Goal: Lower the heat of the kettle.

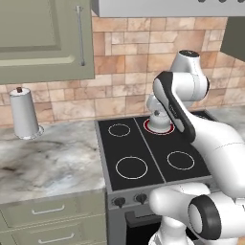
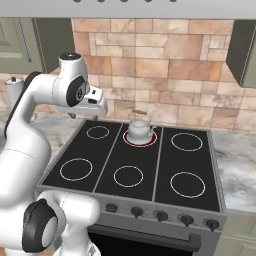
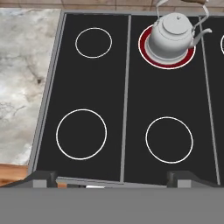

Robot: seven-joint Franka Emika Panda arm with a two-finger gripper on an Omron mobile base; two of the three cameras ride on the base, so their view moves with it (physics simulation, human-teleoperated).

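Kettle (image 3: 171, 37) position: it sits on the back middle burner (image 2: 140, 138) of the stove (image 2: 150, 195), the one ringed in glowing red, well apart from the five unlit rings around it. Treat it as a rigid, smooth metal body, probably slippery on its rounded sides and likely light unless filled; if you ever had to lift it, the thin arched handle with the tan top is the only sound place to take hold. You need not lift it: the task calls for turning a knob (image 2: 161, 215) on the front panel, and you must judge which knob serves that burner. In the hand view the spout points right and slightly up, and the handle arches along that same spout line. The claw (image 3: 111, 178) hangs above the front of the stove with its fingers spread wide, holding nothing.
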